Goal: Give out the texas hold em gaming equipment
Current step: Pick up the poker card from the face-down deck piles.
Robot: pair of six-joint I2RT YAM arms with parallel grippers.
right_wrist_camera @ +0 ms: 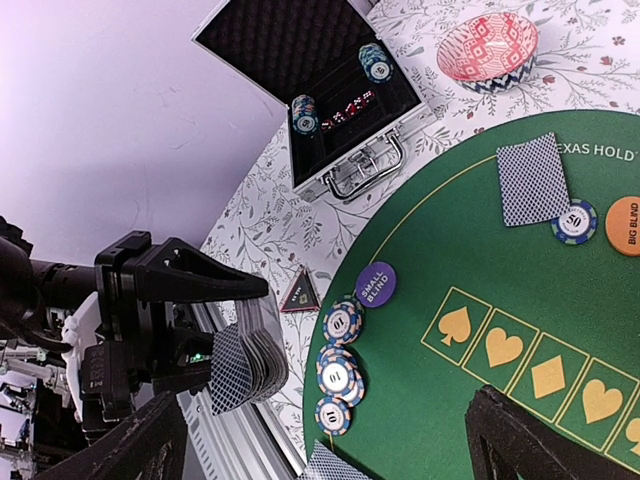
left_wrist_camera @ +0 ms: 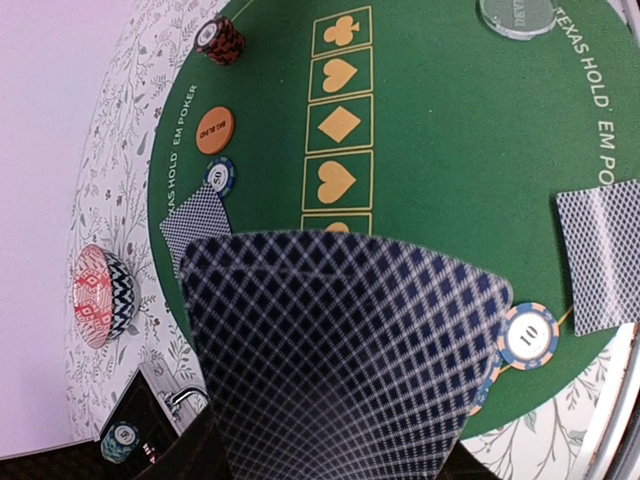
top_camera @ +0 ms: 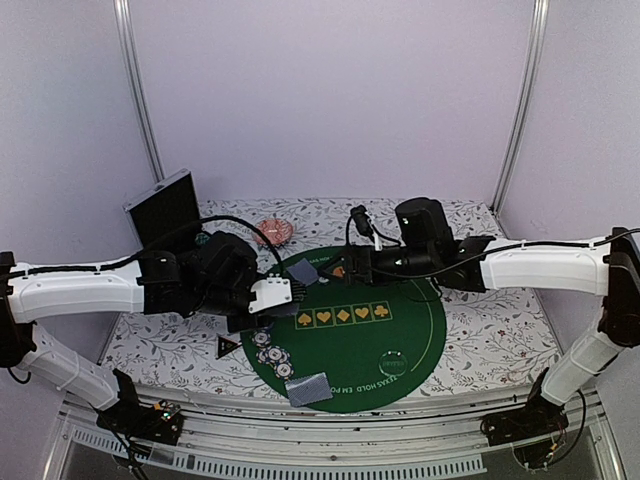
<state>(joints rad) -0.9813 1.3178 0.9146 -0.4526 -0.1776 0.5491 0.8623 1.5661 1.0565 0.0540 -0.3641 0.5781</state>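
A mat lies in the middle of the table. A dish sits just behind it, a case further left. Chips lie along the mat's near-left edge, cards at its near edge, another card at its far-left.

Green mat, yellow suit symbols. Navy-lattice cards. Orange big-blind disc; purple small-blind disc. Red-white dish, zigzag outside.
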